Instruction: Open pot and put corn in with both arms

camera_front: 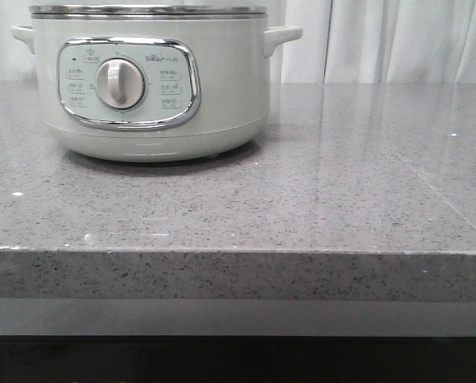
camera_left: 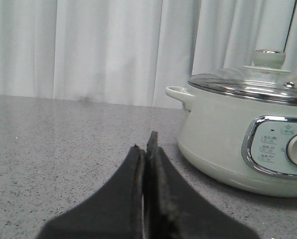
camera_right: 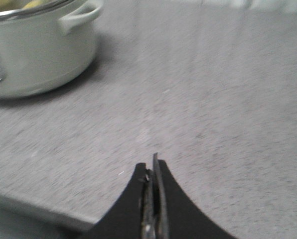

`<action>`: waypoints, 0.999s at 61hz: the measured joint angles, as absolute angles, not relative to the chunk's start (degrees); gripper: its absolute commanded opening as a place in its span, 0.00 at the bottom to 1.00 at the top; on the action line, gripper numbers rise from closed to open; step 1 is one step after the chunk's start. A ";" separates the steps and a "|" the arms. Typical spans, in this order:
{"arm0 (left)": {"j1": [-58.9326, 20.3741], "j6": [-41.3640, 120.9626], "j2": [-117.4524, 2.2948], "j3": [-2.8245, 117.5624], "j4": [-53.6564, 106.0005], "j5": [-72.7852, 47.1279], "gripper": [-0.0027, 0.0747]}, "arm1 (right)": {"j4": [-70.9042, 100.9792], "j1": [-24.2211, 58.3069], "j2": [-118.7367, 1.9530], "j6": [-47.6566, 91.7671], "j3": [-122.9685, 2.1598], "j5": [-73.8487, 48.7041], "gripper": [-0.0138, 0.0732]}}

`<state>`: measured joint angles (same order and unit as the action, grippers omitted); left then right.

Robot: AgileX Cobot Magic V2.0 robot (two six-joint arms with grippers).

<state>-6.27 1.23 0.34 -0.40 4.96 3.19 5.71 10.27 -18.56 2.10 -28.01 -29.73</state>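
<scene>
1. The speckled grey bench (camera_front: 318, 183) is shown carrying the pot (camera_front: 150, 88) at about 10 o'clock in the front view, glass lid (camera_left: 248, 79) seated.
2. Yellow, possibly the corn (camera_right: 31, 4), is glimpsed inside the pot.
3. The left tool (camera_left: 147, 149) and right tool (camera_right: 153, 172) are seen fully closed, holding nothing.

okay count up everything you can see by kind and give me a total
Pots: 1, the pot, glass lid on
Grippers: 2, left gripper and right gripper, both shut and empty
Corn: something yellow shows through the lid in the right wrist view, unclear
Total: 3
</scene>
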 measured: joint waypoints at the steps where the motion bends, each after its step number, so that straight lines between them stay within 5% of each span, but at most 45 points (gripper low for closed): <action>1: -6.27 1.23 0.34 -0.40 4.96 3.19 0.01 | 5.71 9.39 -17.19 2.10 -25.95 -28.29 0.08; 23: -6.27 1.23 0.34 -0.40 4.96 3.27 0.01 | 5.71 3.06 0.00 2.10 0.32 -3.87 0.08; 61: -6.27 1.23 0.34 -0.40 4.96 3.31 0.01 | 5.71 2.42 0.55 2.10 1.60 -3.75 0.08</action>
